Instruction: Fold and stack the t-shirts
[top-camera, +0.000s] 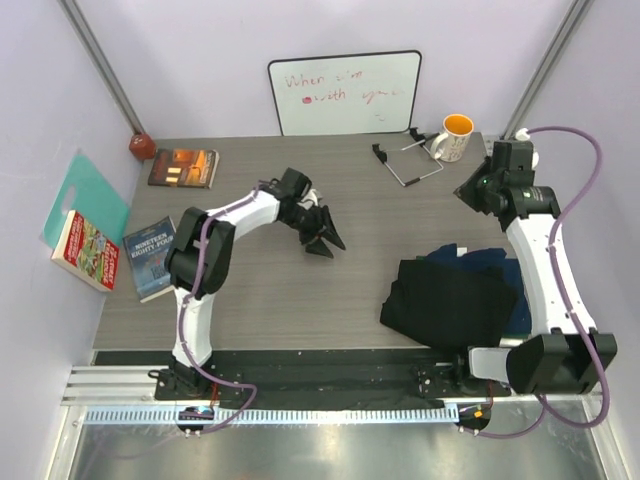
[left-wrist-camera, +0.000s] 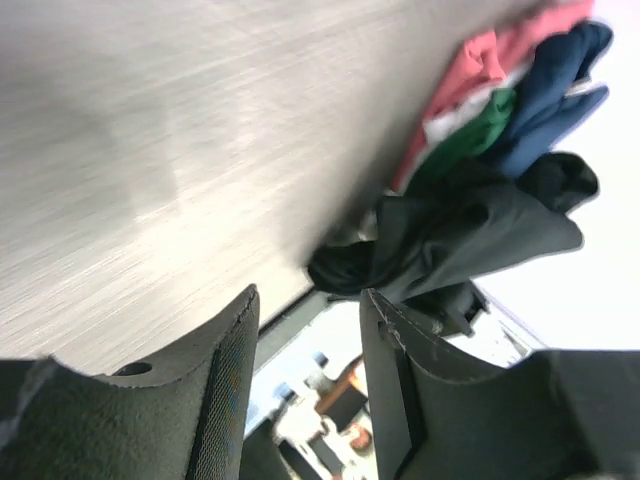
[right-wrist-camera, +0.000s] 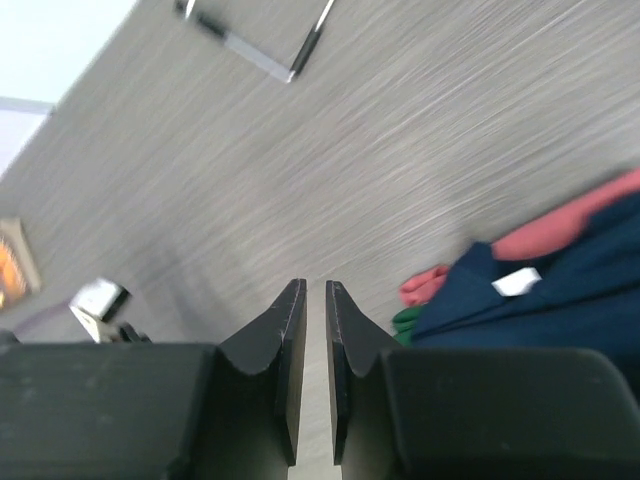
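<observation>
Toward the arms' bases from the white ceramic mug with the orange inside, at the near right edge of the grey wood-grain table, lies a loose heap of soft cloth t-shirts. A crumpled black shirt is on top, with navy, green, white and pinkish-red cloth beneath. They look light, limp and quick to sag or bunch, so pinching a hem or shoulder corner of the black shirt seems the surest hold. The left gripper hangs well left of the mug, jaws partly apart, holding nothing. The right gripper, raised near the mug, shows only a thin slit between its jaws and is empty.
</observation>
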